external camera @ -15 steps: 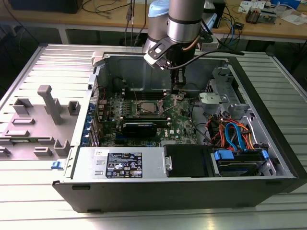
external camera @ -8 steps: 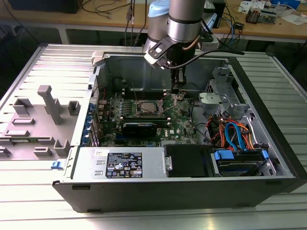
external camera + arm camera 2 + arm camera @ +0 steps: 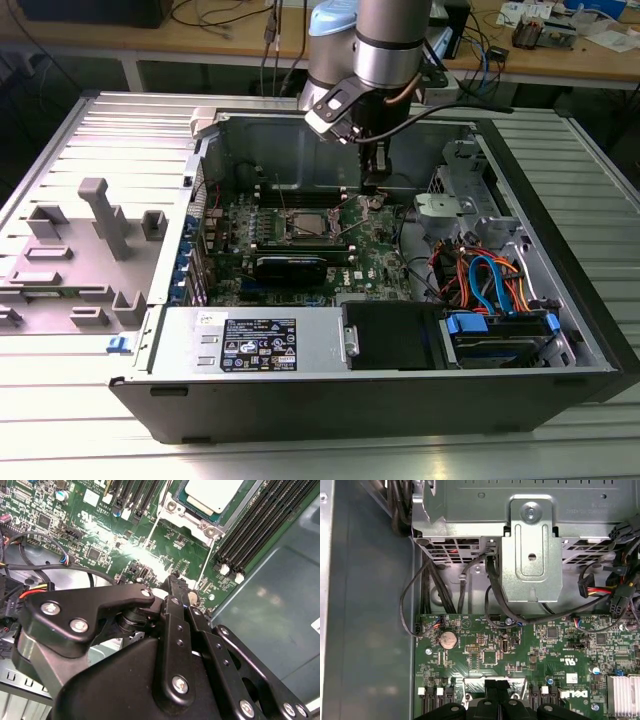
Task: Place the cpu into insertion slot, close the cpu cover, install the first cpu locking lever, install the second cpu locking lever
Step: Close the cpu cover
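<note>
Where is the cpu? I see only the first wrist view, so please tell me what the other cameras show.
Observer: In the second wrist view the cpu sits in the insertion slot, silver top up.
Operator: How does the gripper stand to it?
Observer: In the exterior view the gripper is low over the green board, at the exterior view's right of the slot and apart from the cpu.
Operator: What lies outside the case?
Observer: A grey holder with upright posts stands at the exterior view's left of the case.
</note>
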`<move>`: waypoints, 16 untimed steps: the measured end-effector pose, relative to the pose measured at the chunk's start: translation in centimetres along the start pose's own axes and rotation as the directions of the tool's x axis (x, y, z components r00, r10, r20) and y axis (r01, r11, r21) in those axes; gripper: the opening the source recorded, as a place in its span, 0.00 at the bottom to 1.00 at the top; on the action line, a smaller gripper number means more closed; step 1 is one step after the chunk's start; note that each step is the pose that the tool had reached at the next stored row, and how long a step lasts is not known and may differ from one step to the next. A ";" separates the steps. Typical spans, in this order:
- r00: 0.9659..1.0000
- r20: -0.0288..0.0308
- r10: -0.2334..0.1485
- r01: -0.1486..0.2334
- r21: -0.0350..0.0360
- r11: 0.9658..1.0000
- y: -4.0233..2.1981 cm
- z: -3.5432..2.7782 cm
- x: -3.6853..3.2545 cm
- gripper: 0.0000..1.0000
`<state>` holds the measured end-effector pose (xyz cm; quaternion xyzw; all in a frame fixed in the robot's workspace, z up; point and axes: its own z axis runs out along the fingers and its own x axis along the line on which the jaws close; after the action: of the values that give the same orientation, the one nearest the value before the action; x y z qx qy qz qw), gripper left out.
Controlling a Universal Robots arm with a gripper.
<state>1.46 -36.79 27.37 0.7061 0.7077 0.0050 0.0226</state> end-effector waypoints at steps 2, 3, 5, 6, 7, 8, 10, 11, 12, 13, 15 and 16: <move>1.000 0.000 0.000 0.000 0.000 1.000 0.05 0.00 0.04 0.11; 1.000 0.000 0.000 0.000 0.000 1.000 0.13 0.00 0.04 0.11; 1.000 0.000 0.000 0.000 0.000 1.000 0.24 0.01 0.05 0.11; 1.000 0.000 0.000 0.000 0.000 1.000 0.32 0.01 0.05 0.11; 1.000 0.000 0.000 0.000 0.000 1.000 0.35 0.01 0.05 0.11; 1.000 0.000 0.000 0.000 0.000 1.000 0.35 0.01 0.05 0.11; 1.000 0.000 0.000 0.000 0.000 1.000 0.37 0.01 0.07 0.11; 1.000 0.000 0.000 0.000 0.000 1.000 0.38 0.01 0.09 0.11; 1.000 0.000 0.000 0.000 0.000 1.000 0.38 0.01 0.09 0.11; 1.000 0.000 0.000 0.000 0.000 1.000 0.38 0.01 0.09 0.11; 1.000 0.000 0.000 0.000 0.000 1.000 0.38 0.01 0.09 0.11; 1.000 0.000 0.000 0.000 0.000 1.000 0.38 0.01 0.09 0.11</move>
<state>1.84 -36.70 27.37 0.7061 0.7077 0.0050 0.0227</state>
